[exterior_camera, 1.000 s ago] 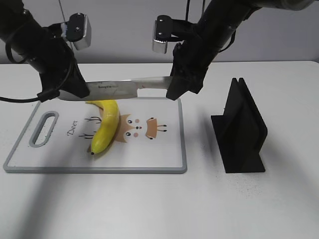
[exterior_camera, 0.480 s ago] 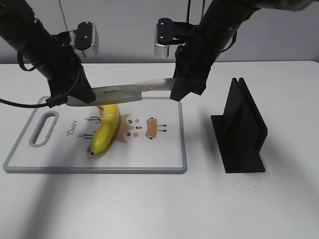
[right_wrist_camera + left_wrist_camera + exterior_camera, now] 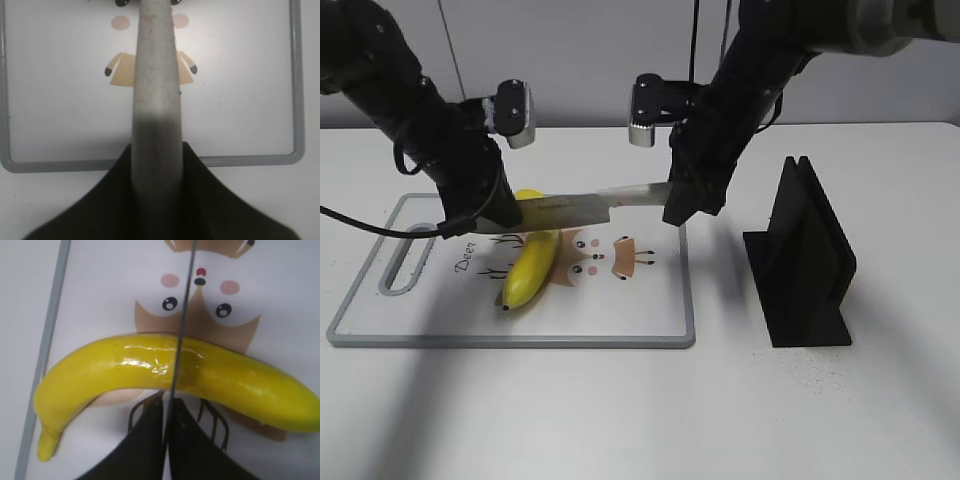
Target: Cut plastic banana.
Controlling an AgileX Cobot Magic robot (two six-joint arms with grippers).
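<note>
The plastic banana (image 3: 532, 265) lies on the white cutting board (image 3: 520, 340), stem towards the back. A kitchen knife (image 3: 580, 205) is held level across the banana's upper half, its edge at or on the skin. My left gripper (image 3: 485, 215) is shut on the blade's tip end. My right gripper (image 3: 685, 205) is shut on the handle. In the left wrist view the thin blade (image 3: 182, 315) crosses the banana (image 3: 100, 375) ahead of the jaws (image 3: 166, 420). In the right wrist view the grey handle (image 3: 155, 75) runs out of the jaws (image 3: 156, 165) over the board (image 3: 295, 100).
A black knife stand (image 3: 805, 255) stands on the table to the right of the board. The board has a grey rim, a slot handle (image 3: 408, 258) at its left end and a printed deer drawing under the banana.
Both arms have lowered the knife from above the banana's stem end down onto its upper half. The left gripper has also shifted right. The banana has not moved.
</note>
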